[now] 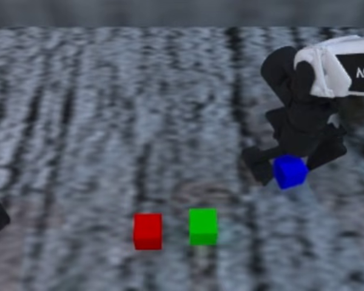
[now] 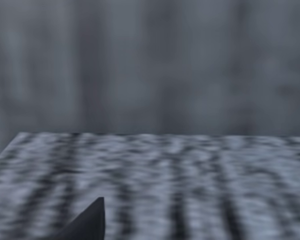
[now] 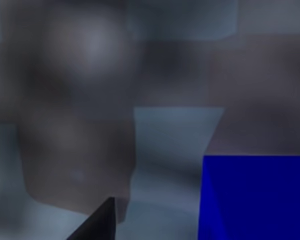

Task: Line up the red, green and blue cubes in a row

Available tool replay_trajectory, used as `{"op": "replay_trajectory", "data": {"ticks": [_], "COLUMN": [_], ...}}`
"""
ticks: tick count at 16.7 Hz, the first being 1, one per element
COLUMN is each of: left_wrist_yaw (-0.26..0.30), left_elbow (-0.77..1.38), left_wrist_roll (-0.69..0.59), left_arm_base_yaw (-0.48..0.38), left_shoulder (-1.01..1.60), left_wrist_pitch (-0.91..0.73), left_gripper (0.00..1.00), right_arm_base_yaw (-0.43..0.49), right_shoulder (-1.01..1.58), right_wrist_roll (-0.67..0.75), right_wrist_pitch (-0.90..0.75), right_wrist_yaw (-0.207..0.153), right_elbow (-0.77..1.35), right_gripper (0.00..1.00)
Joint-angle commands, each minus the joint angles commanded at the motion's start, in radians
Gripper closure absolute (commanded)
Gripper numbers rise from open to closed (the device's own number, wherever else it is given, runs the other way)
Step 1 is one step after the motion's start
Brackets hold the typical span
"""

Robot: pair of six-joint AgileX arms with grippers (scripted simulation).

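Three cubes: red (image 1: 147, 231), green (image 1: 203, 226), blue (image 1: 290, 171) seemingly between right tool (image 1: 289, 167) fingers.

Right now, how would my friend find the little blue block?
Look to the right side of the grey streaked table, where the black right gripper reaches down. The small deep blue cube sits between its fingers, apart from the red cube and green cube.

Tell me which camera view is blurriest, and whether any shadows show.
The right wrist view is blurriest: only the blue cube and a dark finger tip read, against smeared grey. The left wrist view shows a soft table and a vague wall. The top view is clearest; the red cube and green cube cast no distinct shadows.
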Motion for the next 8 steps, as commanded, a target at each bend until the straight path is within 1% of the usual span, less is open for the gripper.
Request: {"op": "replay_trajectory", "data": {"ticks": [8], "left_wrist_yaw": [0.0], "left_elbow": [0.0], "left_wrist_roll": [0.0], "left_arm_base_yaw": [0.0], "left_shoulder": [0.0], "left_wrist_pitch": [0.0], "left_gripper": [0.0], "right_arm_base_yaw": [0.0], "right_shoulder": [0.0], "right_wrist_roll": [0.0], "right_wrist_pitch": [0.0], "right_wrist_yaw": [0.0], "right_elbow": [0.0], "right_gripper": [0.9]}}
